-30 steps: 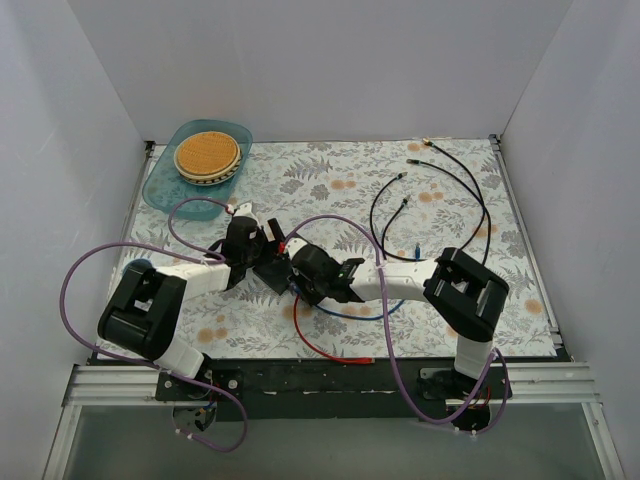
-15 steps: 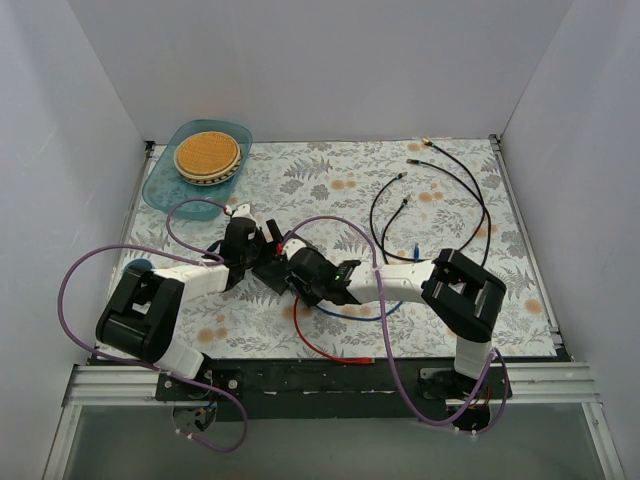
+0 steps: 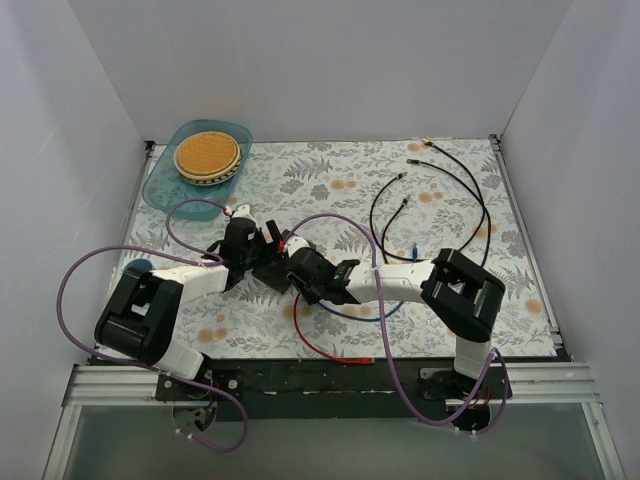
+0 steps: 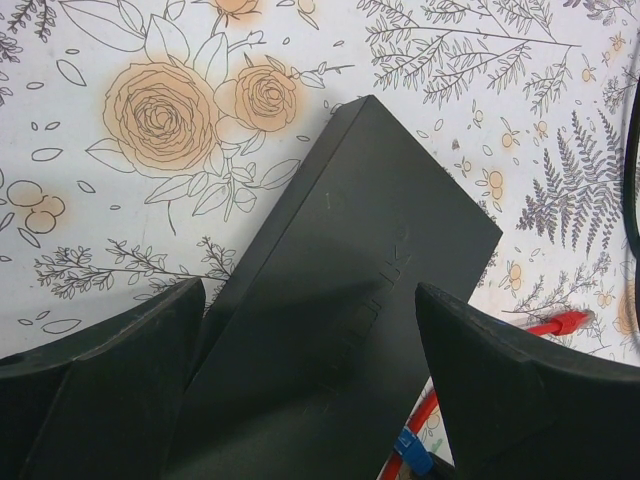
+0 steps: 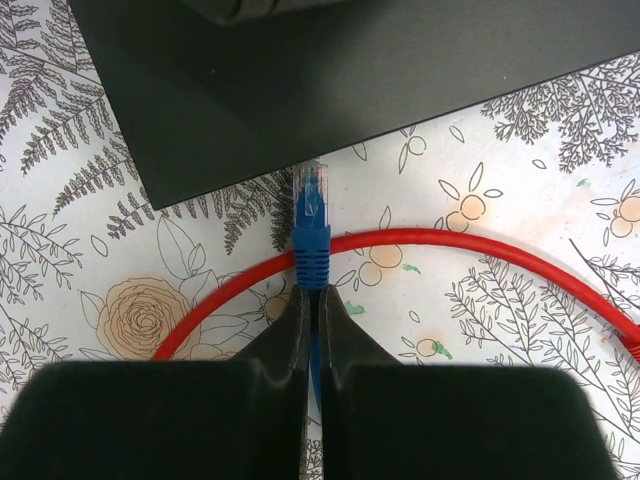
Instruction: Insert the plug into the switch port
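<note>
The switch (image 4: 350, 260) is a flat matte black box lying on the floral mat, also seen in the top view (image 3: 270, 274). My left gripper (image 4: 310, 292) straddles it, with a finger against each long side, and holds it. My right gripper (image 5: 312, 295) is shut on the blue cable just behind the blue plug (image 5: 311, 228). The plug's clear tip sits right at the switch's near edge (image 5: 300, 90), pointing at it. The sockets are hidden from all views. In the top view the right gripper (image 3: 298, 268) is just right of the switch.
A red cable (image 5: 470, 240) curves under the plug and ends in a red plug (image 4: 560, 322). A teal tray (image 3: 160, 185) with a round woven disc stands back left. Thin black cables (image 3: 440, 185) lie back right. Purple arm cables loop over the mat.
My right gripper has barely moved and still holds the blue plug close to the switch. The left gripper has shifted slightly on the switch.
</note>
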Robot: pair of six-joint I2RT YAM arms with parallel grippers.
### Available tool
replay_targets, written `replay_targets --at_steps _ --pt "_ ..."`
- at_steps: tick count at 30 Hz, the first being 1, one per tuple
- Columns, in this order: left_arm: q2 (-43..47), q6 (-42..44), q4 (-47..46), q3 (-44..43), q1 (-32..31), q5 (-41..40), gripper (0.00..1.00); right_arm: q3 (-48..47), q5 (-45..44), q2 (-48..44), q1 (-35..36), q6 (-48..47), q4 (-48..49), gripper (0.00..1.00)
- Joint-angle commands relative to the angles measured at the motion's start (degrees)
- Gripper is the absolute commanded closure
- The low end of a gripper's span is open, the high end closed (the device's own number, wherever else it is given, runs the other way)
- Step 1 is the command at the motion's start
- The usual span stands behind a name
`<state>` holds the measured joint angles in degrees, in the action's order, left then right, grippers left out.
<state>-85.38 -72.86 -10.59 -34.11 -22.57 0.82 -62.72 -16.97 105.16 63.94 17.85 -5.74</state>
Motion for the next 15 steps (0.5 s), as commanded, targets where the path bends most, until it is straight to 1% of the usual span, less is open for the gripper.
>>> replay_targets --at_steps 1,5,15 --pt "2.24 -0.26 2.42 0.53 -0.20 1.20 0.14 -2.93 -2.28 0.39 0.74 0.35 2.22 0.99" --pt "1.98 -0.70 2.42 0.09 -0.20 2.34 0.14 -3.55 -1.22 1.01 1.53 -0.53 2.92 0.99" --pt "2.41 -1.93 1.72 1.32 -0.20 3.75 0.14 -4.69 -2.10 0.92 3.56 -1.23 4.06 0.99"
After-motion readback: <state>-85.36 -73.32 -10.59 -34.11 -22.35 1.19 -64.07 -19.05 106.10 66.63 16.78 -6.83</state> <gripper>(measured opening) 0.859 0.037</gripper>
